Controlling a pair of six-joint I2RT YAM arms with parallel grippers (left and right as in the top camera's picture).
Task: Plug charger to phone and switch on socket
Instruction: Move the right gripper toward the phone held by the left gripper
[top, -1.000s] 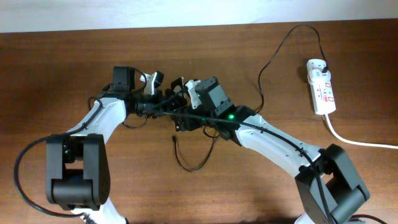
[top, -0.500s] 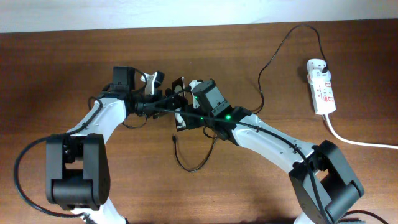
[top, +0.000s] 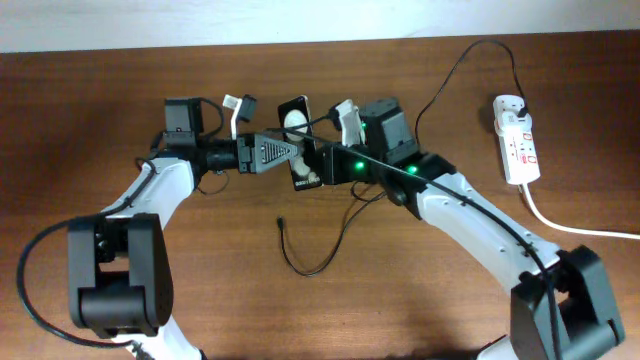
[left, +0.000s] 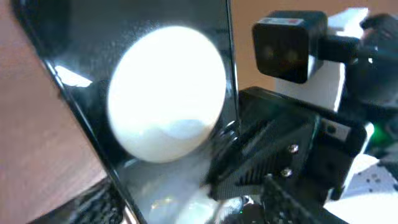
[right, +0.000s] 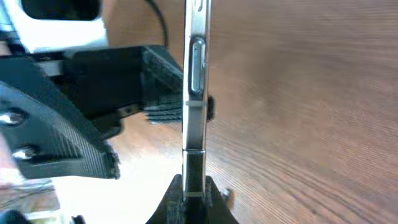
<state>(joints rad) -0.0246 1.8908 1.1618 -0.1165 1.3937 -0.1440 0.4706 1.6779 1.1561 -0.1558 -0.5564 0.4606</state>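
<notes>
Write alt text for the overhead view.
The right gripper holds the black phone at mid-table, the left gripper close against it. The charger lies loose on the wood in front, tip unplugged; the white socket sits far right.

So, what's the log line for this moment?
right claw: shut on phone | left claw: at phone, grip unclear | charger tip: on table, unplugged
</notes>
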